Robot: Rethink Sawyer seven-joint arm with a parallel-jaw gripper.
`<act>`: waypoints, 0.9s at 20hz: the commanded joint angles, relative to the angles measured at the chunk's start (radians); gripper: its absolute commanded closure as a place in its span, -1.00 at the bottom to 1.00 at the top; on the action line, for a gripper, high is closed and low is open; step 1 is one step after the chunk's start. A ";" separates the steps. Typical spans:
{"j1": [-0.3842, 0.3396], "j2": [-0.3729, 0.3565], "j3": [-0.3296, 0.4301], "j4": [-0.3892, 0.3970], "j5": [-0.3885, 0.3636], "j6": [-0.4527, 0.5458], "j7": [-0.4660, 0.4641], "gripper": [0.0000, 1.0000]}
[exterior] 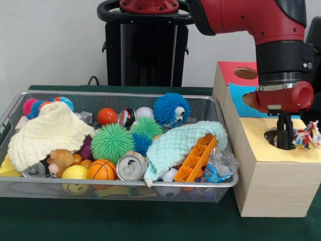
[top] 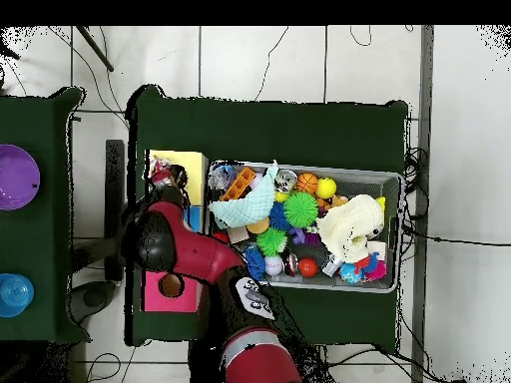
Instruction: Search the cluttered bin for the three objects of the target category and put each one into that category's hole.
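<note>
We take this for a robotics lab: a red and black arm [exterior: 261, 25] on a black pedestal [exterior: 146, 47] stands at a green-clothed table [top: 269, 120], with cables [top: 439, 239] trailing over the tiled floor [top: 459, 130] at three o'clock and a second green table [top: 40, 249] at nine o'clock.

One camera sits low and close, facing the mesh bin [exterior: 120, 145] at lower left and the wooden box [exterior: 271, 170] at right. The other hangs high, looking straight down, so bin [top: 394, 234] and box [top: 180, 170] sit small mid-frame on the green surface [top: 269, 125]. Both views share these.
</note>
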 commanded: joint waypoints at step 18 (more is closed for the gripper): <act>-0.073 0.219 0.051 -0.074 -0.108 -0.193 0.259 1.00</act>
